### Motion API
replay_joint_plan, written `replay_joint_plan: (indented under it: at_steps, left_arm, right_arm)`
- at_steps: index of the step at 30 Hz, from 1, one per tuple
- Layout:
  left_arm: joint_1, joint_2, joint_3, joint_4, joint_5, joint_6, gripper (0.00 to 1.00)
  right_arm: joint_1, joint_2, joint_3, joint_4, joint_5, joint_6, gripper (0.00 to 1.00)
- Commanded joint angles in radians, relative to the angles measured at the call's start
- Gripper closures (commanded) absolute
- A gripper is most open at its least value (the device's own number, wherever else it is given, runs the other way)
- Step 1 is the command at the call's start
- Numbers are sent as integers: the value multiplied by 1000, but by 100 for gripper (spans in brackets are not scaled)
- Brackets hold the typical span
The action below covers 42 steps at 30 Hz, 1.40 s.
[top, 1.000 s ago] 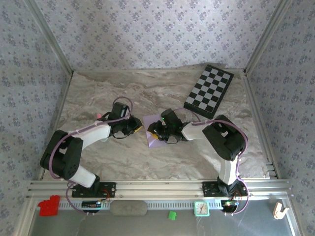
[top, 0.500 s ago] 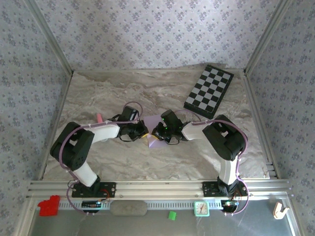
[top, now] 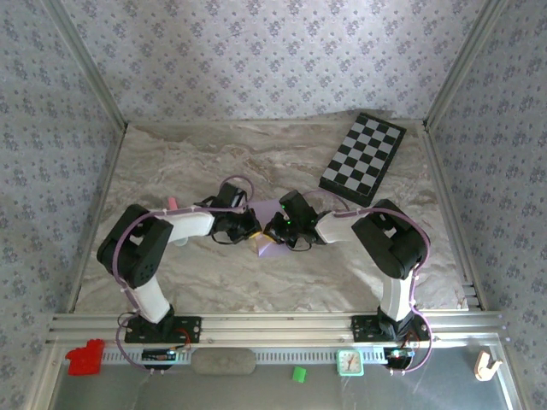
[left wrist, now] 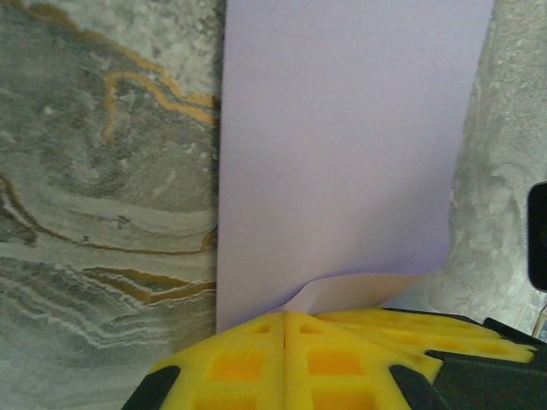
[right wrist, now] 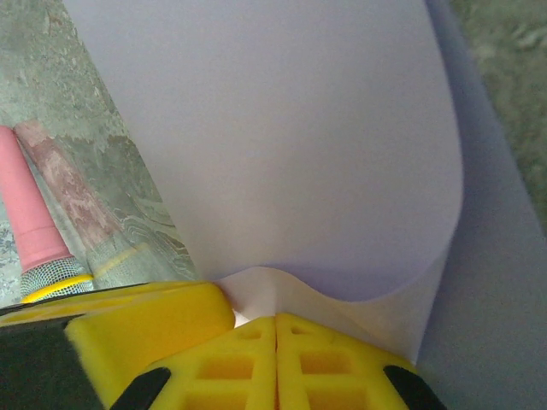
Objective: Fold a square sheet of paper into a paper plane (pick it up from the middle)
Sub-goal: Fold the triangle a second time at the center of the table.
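From above, the left tool [top: 248, 229] and right tool [top: 272, 231] are being seen tip to tip on the counter [top: 171, 166], the square sheet of paper [top: 266, 248] lying between and beneath them. In the left wrist view, a lifted edge is being pinched by closed yellow fingers [left wrist: 248, 363]. In the right wrist view, a curled edge is being clamped likewise, and a pink microphone [right wrist: 34, 218] is being shown left of that tool.

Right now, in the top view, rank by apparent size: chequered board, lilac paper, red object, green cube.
1. chequered board
2. red object or lilac paper: unsure, since the paper is mostly covered
3. green cube
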Motion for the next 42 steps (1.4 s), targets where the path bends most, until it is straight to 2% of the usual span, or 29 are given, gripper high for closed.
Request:
replay_joint_plan:
  at_steps: [1, 7, 16, 32, 42]
  left_arm:
    - [-7, 18, 21, -46, -25, 32, 96]
    - [-7, 35, 28, -81, -61, 60, 100]
    - [-7, 58, 55, -124, -64, 97, 100]
    - [-7, 60, 85, -148, -50, 120, 100]
    - [-6, 44, 122, -157, -40, 125, 100]
  right_arm:
    - [-4, 23, 2, -89, 15, -7, 93]
    - [-9, -27, 1, -46, -22, -33, 93]
    - [-38, -113, 0, -89, -24, -216, 92]
    - [-63, -2, 92, -175, -38, -326, 93]
    - [-64, 32, 54, -245, 49, -282, 92]
